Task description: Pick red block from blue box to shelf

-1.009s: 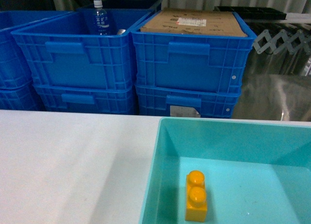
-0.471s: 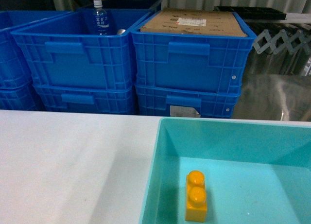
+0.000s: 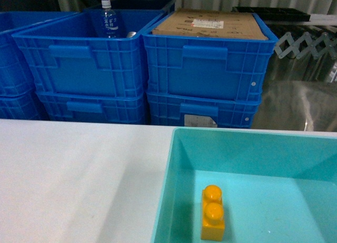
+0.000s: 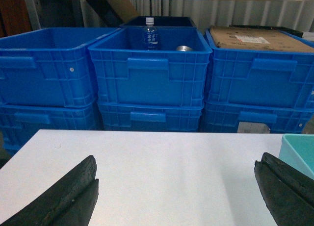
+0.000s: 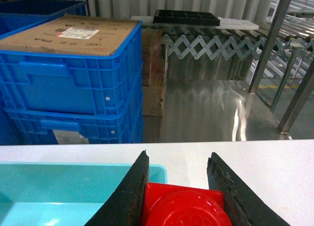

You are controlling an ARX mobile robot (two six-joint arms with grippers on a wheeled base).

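Observation:
My right gripper (image 5: 178, 155) is shut on the red block (image 5: 184, 206), whose round stud faces the camera. It hangs just past the right corner of the blue box (image 5: 59, 187), over the white table. The turquoise blue box (image 3: 176, 164) fills the head view's lower right and holds a yellow-orange two-stud brick (image 3: 212, 212). My left gripper (image 4: 176, 160) stands wide open over bare table, with the box's corner (image 4: 299, 147) at its right. Neither gripper shows in the head view. The shelf's steel uprights (image 5: 267, 44) stand at the far right.
Stacked dark blue ribbed crates (image 3: 205, 69) line the table's far edge; one holds a water bottle (image 3: 108, 20), another is covered by cardboard (image 3: 210, 26). A scissor-type conveyor (image 5: 221, 44) stands behind. White table (image 3: 79, 174) spreads left of the box.

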